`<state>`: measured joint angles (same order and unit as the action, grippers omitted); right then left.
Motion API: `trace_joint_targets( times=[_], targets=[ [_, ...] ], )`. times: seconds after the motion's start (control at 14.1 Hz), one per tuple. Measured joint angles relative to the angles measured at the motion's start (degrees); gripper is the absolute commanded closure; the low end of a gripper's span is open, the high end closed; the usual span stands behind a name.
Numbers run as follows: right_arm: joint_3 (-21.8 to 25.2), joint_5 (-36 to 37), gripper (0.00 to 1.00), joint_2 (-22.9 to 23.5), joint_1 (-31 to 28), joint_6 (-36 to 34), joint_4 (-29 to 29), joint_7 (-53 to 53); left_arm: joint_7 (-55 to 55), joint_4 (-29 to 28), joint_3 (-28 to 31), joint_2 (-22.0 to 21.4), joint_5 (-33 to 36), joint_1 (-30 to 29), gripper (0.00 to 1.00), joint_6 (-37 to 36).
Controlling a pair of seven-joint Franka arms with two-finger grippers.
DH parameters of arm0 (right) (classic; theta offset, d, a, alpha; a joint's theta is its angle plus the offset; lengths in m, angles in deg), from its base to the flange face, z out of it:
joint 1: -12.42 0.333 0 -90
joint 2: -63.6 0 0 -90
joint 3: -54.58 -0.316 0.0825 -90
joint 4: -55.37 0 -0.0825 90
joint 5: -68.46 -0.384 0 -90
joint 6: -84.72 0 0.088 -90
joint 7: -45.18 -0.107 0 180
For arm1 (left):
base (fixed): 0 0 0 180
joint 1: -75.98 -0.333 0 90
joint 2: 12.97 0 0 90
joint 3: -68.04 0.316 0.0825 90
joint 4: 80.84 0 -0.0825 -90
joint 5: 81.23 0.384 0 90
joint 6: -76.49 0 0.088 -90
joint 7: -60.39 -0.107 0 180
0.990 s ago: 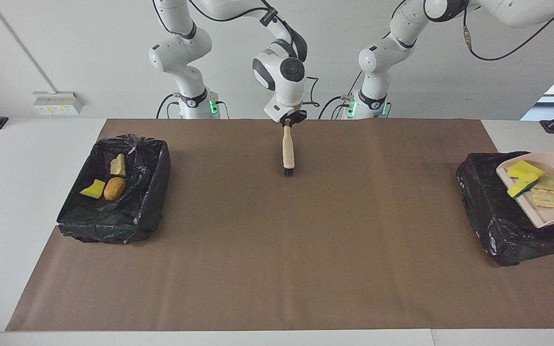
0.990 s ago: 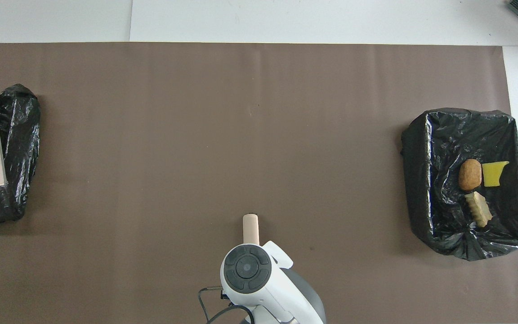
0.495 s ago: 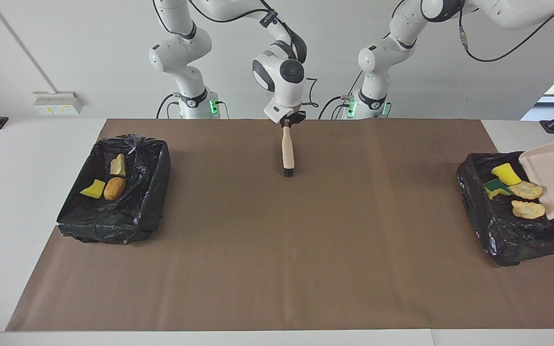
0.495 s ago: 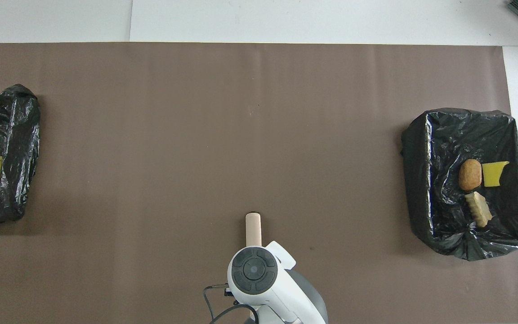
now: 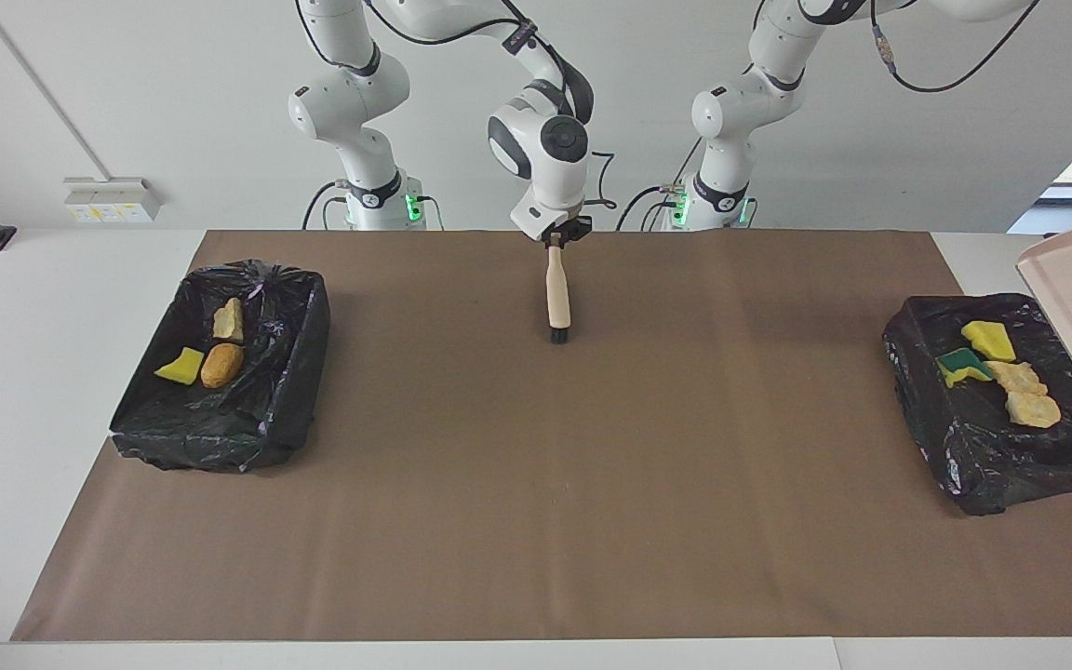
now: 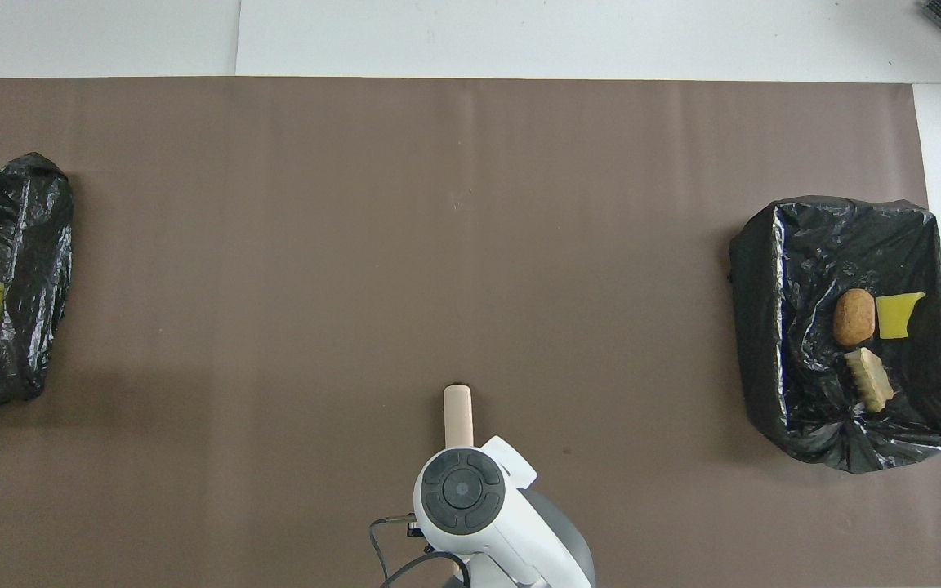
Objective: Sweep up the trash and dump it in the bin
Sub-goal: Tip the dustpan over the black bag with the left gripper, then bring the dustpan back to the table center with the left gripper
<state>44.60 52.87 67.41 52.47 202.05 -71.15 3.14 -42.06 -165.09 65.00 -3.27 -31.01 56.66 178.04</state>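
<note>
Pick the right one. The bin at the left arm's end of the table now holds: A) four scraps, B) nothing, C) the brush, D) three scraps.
A: two yellow sponge pieces, one of them green-backed, and two tan lumps lie in that bin.

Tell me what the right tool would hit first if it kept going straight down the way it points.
The right tool, shut on the brush, points down at the brown mat. The brush's bristles would likely press into the mat first; they look at or near it.

A robotics lab: two pedestal-mounted arms (image 5: 350, 102), paper-covered table (image 5: 536, 521), bare walls.
</note>
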Motion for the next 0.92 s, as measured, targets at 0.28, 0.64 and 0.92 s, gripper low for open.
trace_joint_targets(
  times=[0.28, 0.64, 0.92],
  targets=[
    [0.09, 0.28, 0.00, 0.28, -0.06, 0.43, 0.65, 0.07, 12.95, -0.15, -0.82, -0.16, -7.35, 11.69, 1.00, -12.29],
    [0.64, 4.16, 0.00, 0.83, -5.66, 0.23, 7.13, 0.13, 39.94, -0.39, -0.91, -0.09, -21.89, 21.09, 1.00, -19.40],
    [0.93, 8.20, 0.00, -0.29, -13.39, -2.12, 13.68, 1.54, 68.22, -1.59, -0.97, 0.66, -33.74, 29.42, 1.00, -19.46]
  ],
)
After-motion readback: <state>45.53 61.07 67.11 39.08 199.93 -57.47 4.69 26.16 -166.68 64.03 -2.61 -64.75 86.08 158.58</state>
